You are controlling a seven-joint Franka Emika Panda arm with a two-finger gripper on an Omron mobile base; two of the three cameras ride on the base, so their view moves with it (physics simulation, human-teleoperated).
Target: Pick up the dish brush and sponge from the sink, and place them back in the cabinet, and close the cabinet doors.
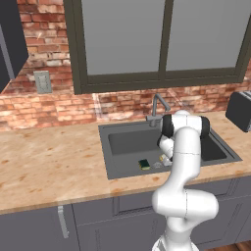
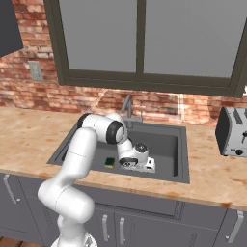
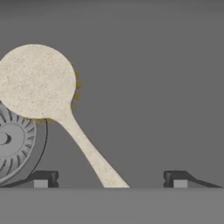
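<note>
The dish brush [image 3: 39, 83] has a round cream head and a thin pale handle, and lies flat on the dark sink [image 1: 122, 142] floor beside the drain [image 3: 13, 140]. The end effector [image 3: 110, 178] hangs above it, fingers spread wide. The sponge [image 1: 143, 164] (green top) probably sits just beside. Beige worktop [image 1: 49, 162] surrounds the sink.

The dish brush [image 3: 37, 81] is speckled cream. The sponge [image 1: 143, 164] is green and yellow. The sink [image 1: 122, 142] is dark grey.
</note>
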